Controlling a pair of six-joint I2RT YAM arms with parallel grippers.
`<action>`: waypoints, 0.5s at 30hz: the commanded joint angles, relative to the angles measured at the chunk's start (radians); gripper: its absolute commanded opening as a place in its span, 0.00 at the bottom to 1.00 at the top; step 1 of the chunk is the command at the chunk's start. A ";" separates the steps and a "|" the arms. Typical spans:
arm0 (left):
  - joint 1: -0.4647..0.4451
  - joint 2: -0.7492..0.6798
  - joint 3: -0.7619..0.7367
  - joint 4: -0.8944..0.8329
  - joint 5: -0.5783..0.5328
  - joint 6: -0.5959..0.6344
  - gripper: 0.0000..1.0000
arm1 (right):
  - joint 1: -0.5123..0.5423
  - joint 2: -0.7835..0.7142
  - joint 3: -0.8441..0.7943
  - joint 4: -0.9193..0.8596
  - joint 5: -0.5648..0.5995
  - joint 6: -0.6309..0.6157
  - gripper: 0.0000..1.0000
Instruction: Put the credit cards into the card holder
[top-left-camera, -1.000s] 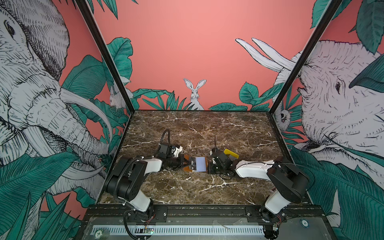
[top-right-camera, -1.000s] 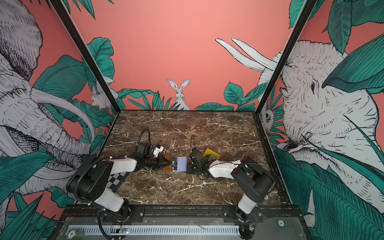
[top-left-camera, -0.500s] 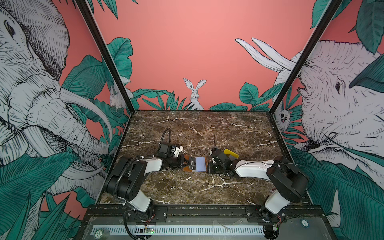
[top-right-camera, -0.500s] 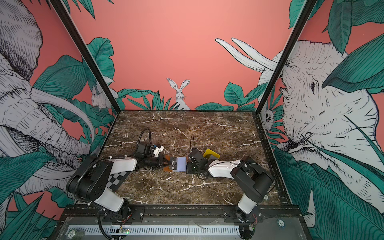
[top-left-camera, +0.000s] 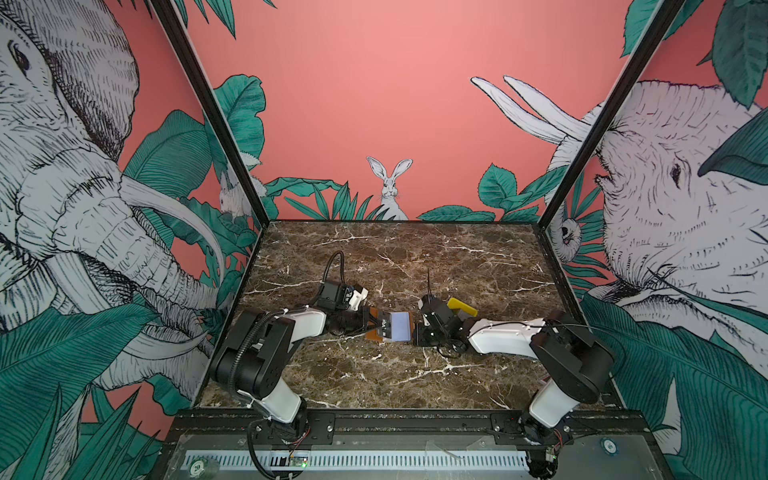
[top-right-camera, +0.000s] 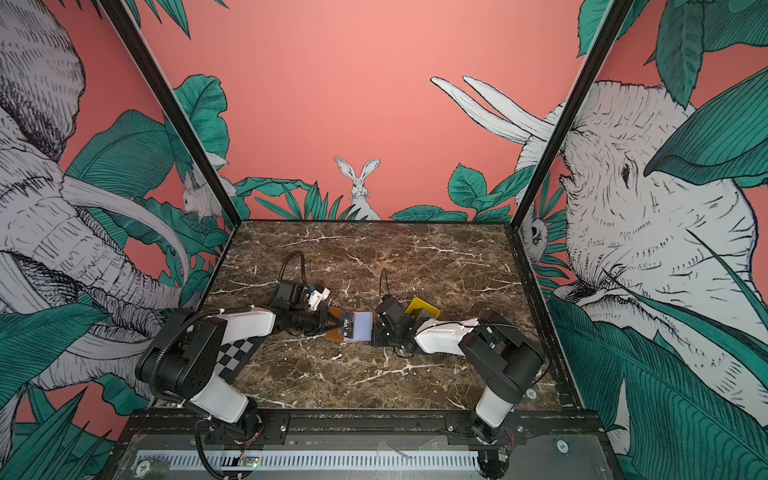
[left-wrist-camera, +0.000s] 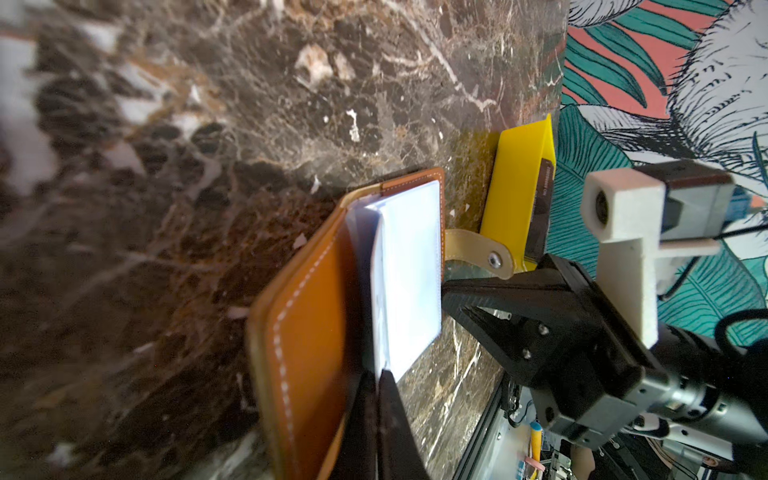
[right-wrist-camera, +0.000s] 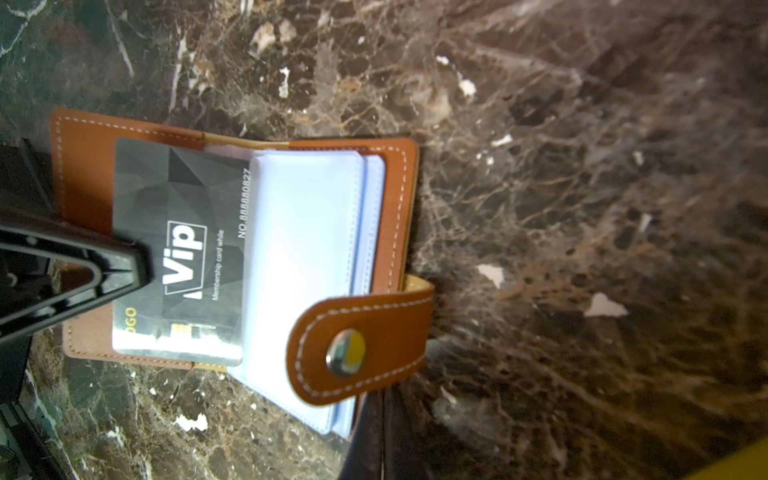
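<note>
Nearest: my left arm (top-left-camera: 303, 324) and right arm (top-left-camera: 503, 343) reach inward over the marble worktop (top-left-camera: 374, 374). Centre: the card holder (right-wrist-camera: 79, 166) lies open and flat between my tools. My left tool (right-wrist-camera: 133, 266), pressed together, pinches a black Vip card (right-wrist-camera: 178, 249) whose other end sits under the clear sleeves (right-wrist-camera: 303, 249). My right tool (left-wrist-camera: 446, 291), pressed together, meets the sleeves' edge beside the snap tab (right-wrist-camera: 365, 332); whether it grips a sleeve I cannot tell. Behind: a yellow tray (top-left-camera: 461, 306) holding a second card (left-wrist-camera: 545, 191).
</note>
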 joint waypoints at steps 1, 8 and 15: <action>-0.003 0.006 0.036 -0.084 -0.029 0.056 0.03 | 0.007 0.041 -0.003 -0.053 0.022 -0.007 0.05; -0.004 0.008 0.060 -0.125 -0.040 0.080 0.03 | 0.008 0.045 0.000 -0.057 0.021 -0.010 0.05; -0.001 0.009 0.087 -0.166 -0.044 0.101 0.02 | 0.008 0.047 0.001 -0.056 0.020 -0.010 0.05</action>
